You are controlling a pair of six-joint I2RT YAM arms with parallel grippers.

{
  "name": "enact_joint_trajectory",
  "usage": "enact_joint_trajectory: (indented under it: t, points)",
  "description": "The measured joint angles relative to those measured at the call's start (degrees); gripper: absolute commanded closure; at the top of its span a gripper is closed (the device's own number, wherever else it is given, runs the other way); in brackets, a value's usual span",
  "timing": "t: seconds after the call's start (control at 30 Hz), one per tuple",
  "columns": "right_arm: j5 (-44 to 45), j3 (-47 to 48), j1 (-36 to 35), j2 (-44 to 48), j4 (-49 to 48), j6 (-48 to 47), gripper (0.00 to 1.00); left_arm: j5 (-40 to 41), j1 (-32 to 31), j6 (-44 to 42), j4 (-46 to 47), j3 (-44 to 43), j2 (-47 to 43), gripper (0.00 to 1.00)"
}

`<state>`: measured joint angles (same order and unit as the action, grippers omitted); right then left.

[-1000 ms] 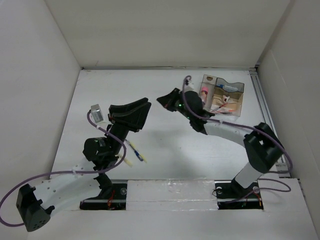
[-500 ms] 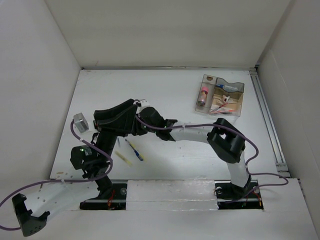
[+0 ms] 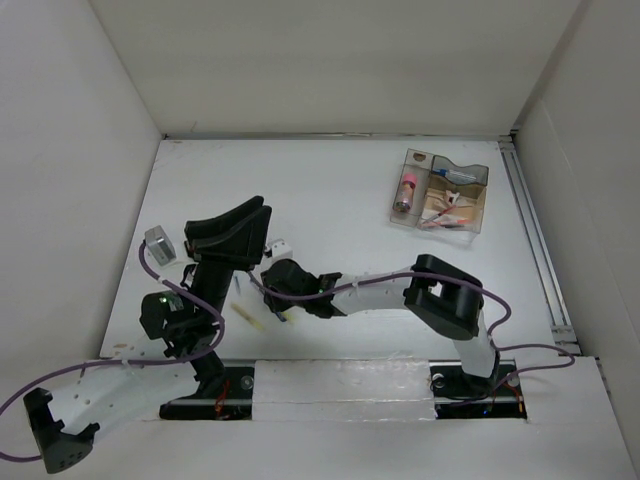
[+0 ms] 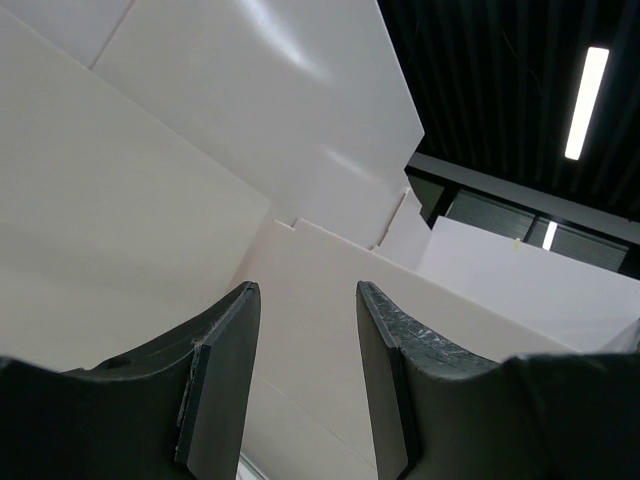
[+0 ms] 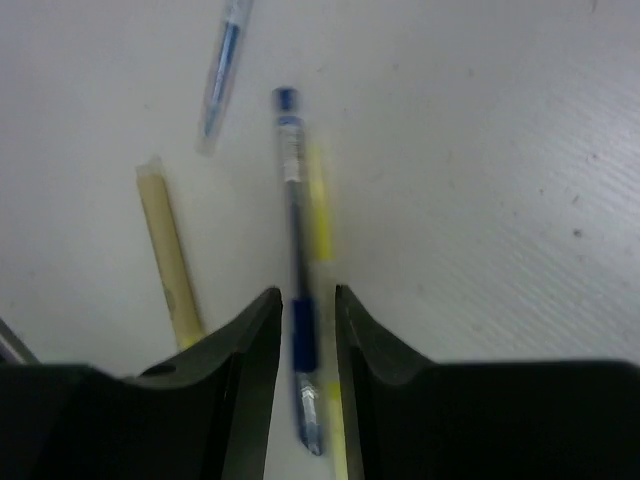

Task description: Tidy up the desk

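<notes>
The white desk holds several pens at the front left. My right gripper is low over them. In the right wrist view its jaws are slightly apart and straddle a blue pen, with a yellow pen right beside it. A cream stick lies to the left and a clear blue pen farther off. In the top view the cream stick shows beside the gripper. My left gripper is raised, open and empty, its fingers pointing at the wall.
A clear compartment tray with a pink tube and small items stands at the back right. A metal rail runs along the right edge. A small grey box sits at the left by the left arm's cable.
My right arm swung from beside the tray across to the front left and came down over the pens. My left arm shifted a little left, then held still.
</notes>
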<state>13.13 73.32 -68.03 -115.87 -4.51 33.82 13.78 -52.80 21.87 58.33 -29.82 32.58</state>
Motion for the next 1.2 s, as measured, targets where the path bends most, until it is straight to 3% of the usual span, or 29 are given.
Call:
enact_joint_trajectory:
  t: [0.47, 1.2]
  points:
    - [3.63, -2.21, -0.59, 0.02, 0.26, 0.44, 0.7, -0.07, -0.02, 0.02, -0.28, 0.0, 2.19, 0.61]
    - [7.89, -3.87, -3.3, 0.9, 0.37, -0.44, 0.65, 0.22, -0.02, -0.04, -0.15, 0.0, 1.57, 0.6]
